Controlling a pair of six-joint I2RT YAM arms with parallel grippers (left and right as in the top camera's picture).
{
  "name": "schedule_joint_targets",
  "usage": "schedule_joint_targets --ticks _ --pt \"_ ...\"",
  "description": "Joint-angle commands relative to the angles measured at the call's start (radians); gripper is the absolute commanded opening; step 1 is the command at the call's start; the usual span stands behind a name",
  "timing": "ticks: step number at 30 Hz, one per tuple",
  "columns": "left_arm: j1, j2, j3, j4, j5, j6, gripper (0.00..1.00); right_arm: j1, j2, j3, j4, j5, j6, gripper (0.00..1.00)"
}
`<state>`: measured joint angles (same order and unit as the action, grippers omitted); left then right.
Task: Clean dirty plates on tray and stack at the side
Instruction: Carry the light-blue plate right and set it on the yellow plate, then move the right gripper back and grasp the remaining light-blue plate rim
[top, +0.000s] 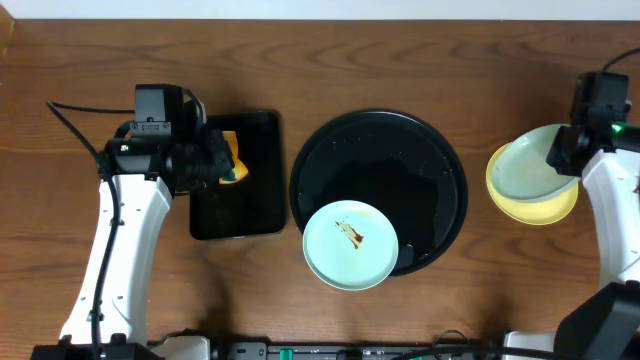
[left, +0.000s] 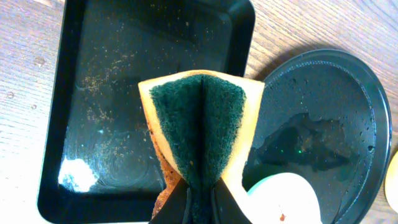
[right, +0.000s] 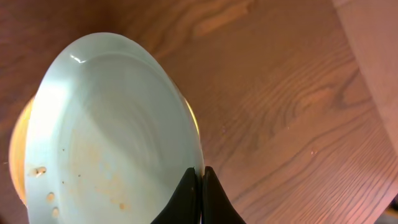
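Observation:
The round black tray (top: 378, 190) sits mid-table; one mint-blue plate (top: 350, 244) with a brown smear rests on its front rim and shows in the left wrist view (left: 286, 200). My right gripper (top: 562, 150) is shut on the rim of a second mint-blue plate (top: 532, 166), tilted over the pale yellow plate (top: 540, 208) on the table at the right. In the right wrist view the gripper (right: 202, 186) pinches that plate (right: 112, 137); the yellow plate (right: 15, 155) peeks out below. My left gripper (left: 200, 202) is shut on a folded green-and-yellow sponge (left: 199, 124), also seen overhead (top: 232, 160).
A smaller rectangular black tray (top: 238, 180) with crumbs lies left of the round tray, under the sponge, and fills much of the left wrist view (left: 124, 74). The round tray's wet surface (left: 317, 137) shows there too. The table's back edge lies near the top.

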<state>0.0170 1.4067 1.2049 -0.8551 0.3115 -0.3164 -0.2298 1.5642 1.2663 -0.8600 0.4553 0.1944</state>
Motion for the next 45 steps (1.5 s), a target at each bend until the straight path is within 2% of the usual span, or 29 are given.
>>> schedule_joint_targets --ticks 1,4,7,10,13,17,19,25,31,40,45 --pt "0.004 -0.011 -0.003 -0.002 0.002 0.01 0.08 -0.026 0.01 -0.011 0.012 -0.02 0.018 0.08" --pt "0.004 -0.011 -0.003 -0.002 0.002 0.009 0.08 -0.031 0.01 -0.011 0.025 -0.033 0.018 0.36" --pt "0.004 -0.011 -0.003 -0.002 0.002 0.009 0.08 -0.031 0.01 -0.011 0.034 -0.115 0.013 0.42" --pt "0.004 -0.011 -0.003 -0.006 0.002 0.009 0.08 -0.029 0.01 -0.011 0.041 -0.29 -0.028 0.42" --pt "0.004 -0.011 -0.003 -0.011 0.002 0.01 0.08 -0.008 0.01 -0.011 0.039 -0.545 -0.088 0.42" --pt "0.004 -0.011 -0.003 -0.019 0.002 0.01 0.08 0.063 0.01 -0.011 0.006 -0.818 -0.157 0.42" --pt "0.004 -0.01 -0.003 -0.027 0.002 0.01 0.08 0.114 0.011 -0.012 -0.02 -0.887 -0.179 0.43" --pt "0.004 -0.01 -0.005 -0.058 0.002 0.01 0.08 0.312 0.013 -0.052 -0.053 -0.882 -0.185 0.49" --pt "0.004 -0.01 -0.006 -0.069 0.002 0.01 0.08 0.471 0.013 -0.183 -0.037 -0.875 -0.129 0.49" --pt "0.004 -0.01 -0.006 -0.068 0.002 0.01 0.08 0.578 0.013 -0.402 0.112 -0.88 0.055 0.38" --pt "0.004 -0.01 -0.006 -0.068 0.002 0.01 0.08 0.615 0.013 -0.457 0.164 -0.878 0.098 0.36"
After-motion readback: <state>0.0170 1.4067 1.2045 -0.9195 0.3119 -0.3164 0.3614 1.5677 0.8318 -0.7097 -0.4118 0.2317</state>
